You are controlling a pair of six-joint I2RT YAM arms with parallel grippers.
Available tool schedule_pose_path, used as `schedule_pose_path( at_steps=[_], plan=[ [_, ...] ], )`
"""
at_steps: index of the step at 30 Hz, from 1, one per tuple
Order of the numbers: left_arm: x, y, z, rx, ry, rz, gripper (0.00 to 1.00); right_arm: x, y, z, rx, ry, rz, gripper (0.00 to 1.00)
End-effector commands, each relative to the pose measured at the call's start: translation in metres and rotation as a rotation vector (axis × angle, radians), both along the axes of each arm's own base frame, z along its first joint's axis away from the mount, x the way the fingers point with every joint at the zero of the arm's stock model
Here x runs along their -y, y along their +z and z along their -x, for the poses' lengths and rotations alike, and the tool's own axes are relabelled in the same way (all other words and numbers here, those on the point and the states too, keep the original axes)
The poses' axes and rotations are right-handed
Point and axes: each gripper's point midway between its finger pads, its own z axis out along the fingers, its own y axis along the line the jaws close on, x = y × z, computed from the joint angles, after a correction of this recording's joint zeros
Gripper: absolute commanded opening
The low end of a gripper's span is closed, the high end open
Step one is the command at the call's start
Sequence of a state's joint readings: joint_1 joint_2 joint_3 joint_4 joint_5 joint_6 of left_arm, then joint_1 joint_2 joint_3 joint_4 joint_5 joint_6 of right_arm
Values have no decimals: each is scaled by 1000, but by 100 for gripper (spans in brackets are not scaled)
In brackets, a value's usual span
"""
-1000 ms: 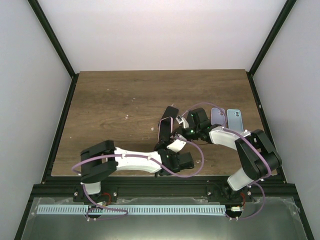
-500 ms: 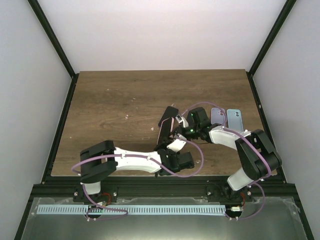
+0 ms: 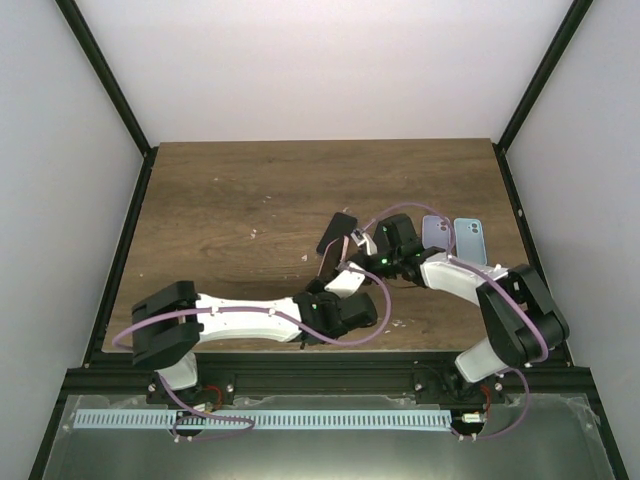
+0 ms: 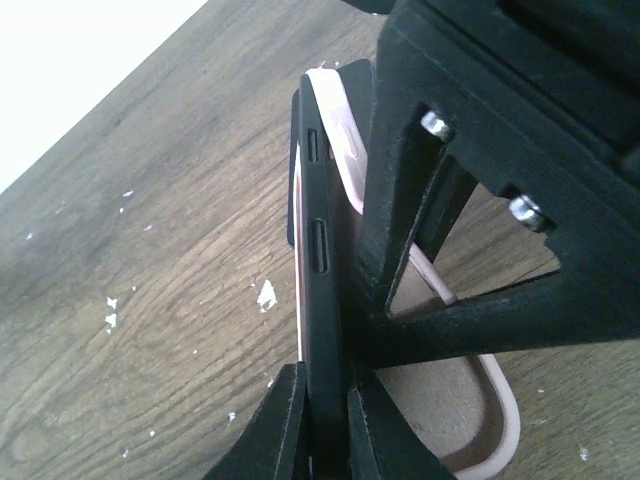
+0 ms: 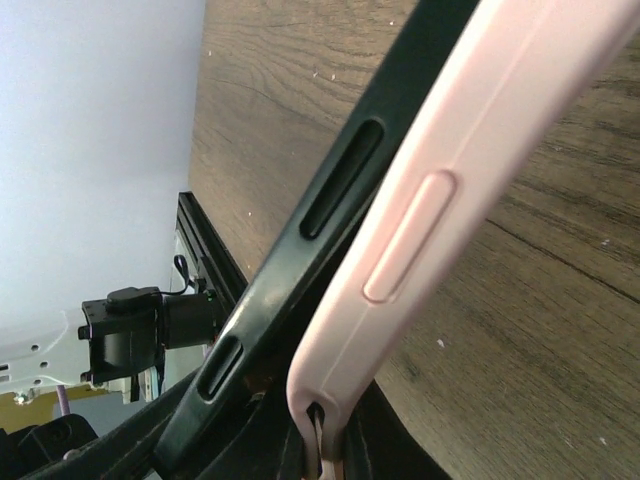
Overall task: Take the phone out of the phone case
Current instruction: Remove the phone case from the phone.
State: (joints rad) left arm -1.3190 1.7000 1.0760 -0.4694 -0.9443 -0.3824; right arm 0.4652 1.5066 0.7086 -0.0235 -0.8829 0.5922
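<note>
The wooden table (image 3: 220,210) lies below, and both arms meet just right of its middle. The left arm (image 3: 240,322) reaches in low along the near edge. The right arm (image 3: 465,282) curls in from the right side, so the two can pull against each other, which looks like the whole idea.

Between them the black phone (image 4: 322,250) is raised on edge, with the pink case (image 4: 495,410) right alongside it. They splay apart at one end like an opening book and run close together at the other.

The left gripper (image 4: 325,430) is clamped tight on the phone's thin edge, with the side buttons just above its fingertips. The right gripper (image 5: 322,455) is pinched on the case's rim, and the phone slants past just beside it. One holds, one peels. Judging by that gap, the phone is partly out but not yet free of the case.
</note>
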Motion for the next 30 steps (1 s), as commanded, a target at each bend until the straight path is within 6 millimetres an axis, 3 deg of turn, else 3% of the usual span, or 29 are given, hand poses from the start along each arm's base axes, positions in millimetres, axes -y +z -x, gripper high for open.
schedule_pose_path(
  at_steps=[1, 21, 25, 30],
  plan=[
    [-3, 35, -2, 37, 0, 105, 0, 15, -7, -22, 111, -73, 109, 1],
    [-7, 79, 14, -21, -29, 435, 0, 28, 2, -43, 238, -155, 182, 1],
    [-23, 93, 16, -24, -2, 480, 0, 36, 8, -49, 271, -185, 190, 1],
    [-59, 94, 10, -64, 59, 592, 0, 45, 16, -57, 298, -220, 187, 1]
  ],
)
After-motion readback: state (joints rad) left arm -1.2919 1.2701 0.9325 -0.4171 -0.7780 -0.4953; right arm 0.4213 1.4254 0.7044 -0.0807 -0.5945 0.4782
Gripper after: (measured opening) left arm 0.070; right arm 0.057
